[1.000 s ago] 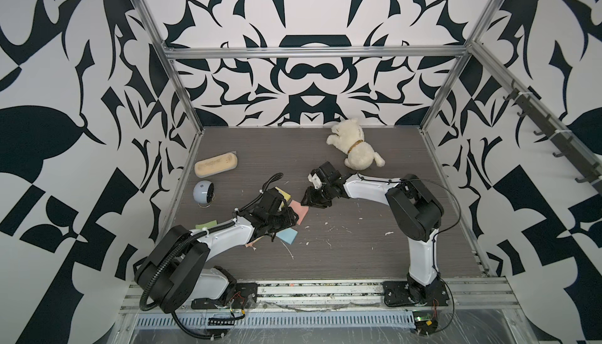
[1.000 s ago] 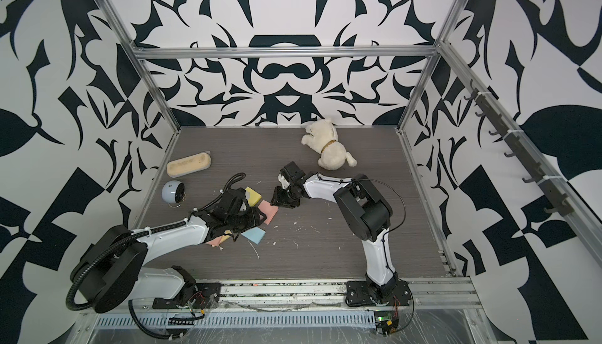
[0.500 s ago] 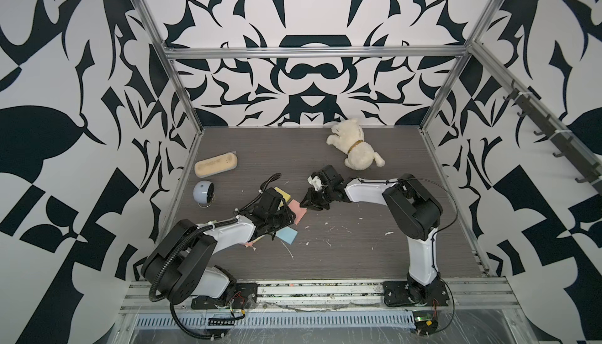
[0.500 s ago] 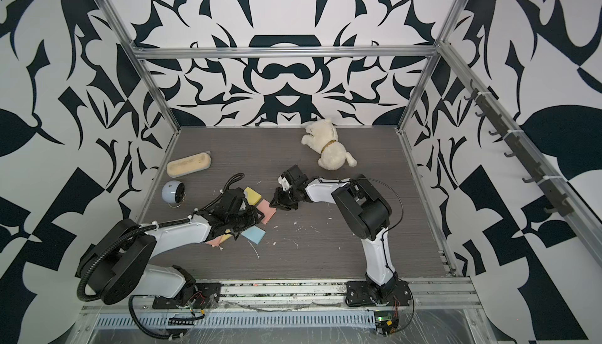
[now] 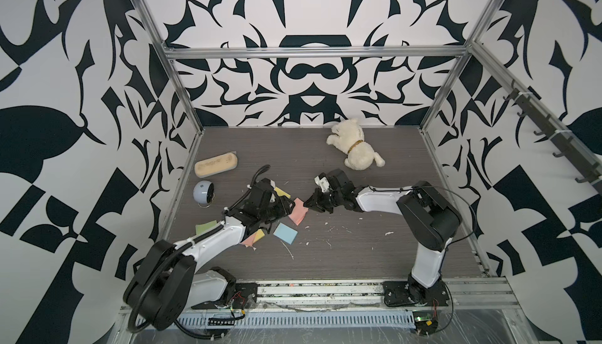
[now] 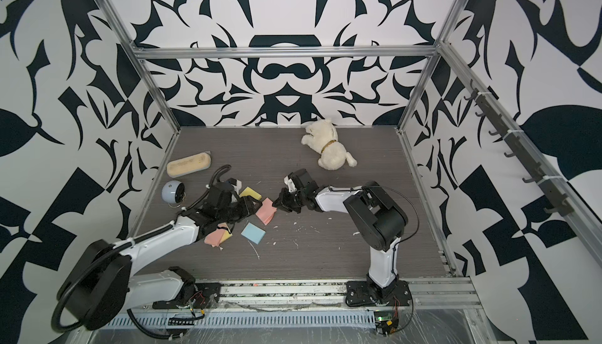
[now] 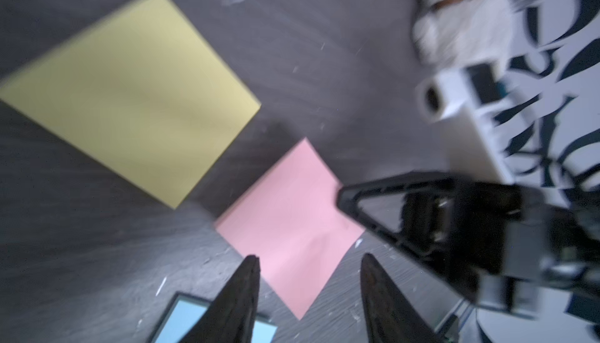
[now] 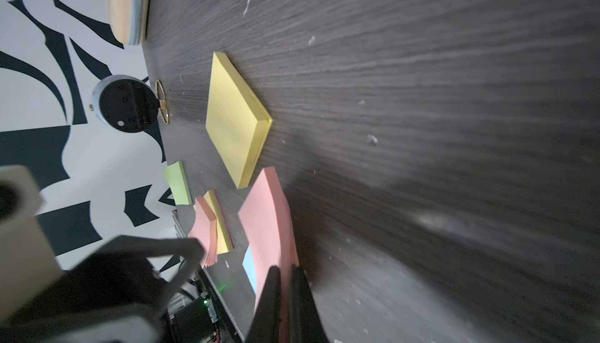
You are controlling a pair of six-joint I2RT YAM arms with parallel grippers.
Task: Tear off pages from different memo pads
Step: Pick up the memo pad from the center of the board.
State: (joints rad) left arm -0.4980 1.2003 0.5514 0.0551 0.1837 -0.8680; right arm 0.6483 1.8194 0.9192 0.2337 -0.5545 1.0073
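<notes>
Since a second ago, your right jaws have pinched shut on an edge of the pink memo pad point(image 8: 266, 227), near the middle of the surface point(image 5: 358, 254). Leftmost, the green memo pad point(image 5: 205, 228) lies by the left edge. Your left jaws stand apart and empty over the pink memo pad's opposite corner. The yellow memo pad point(image 5: 281, 192) lies just toward the far edge and the blue memo pad point(image 5: 285, 232) just toward the near edge.

yellow pad point(image 5: 281, 192) | pink pad point(image 5: 298, 214) | blue pad point(image 5: 285, 232) | green pad point(image 5: 205, 228) | wall point(image 5: 309, 81) black-white pattern | table point(image 5: 358, 244) dark woodgrain
</notes>
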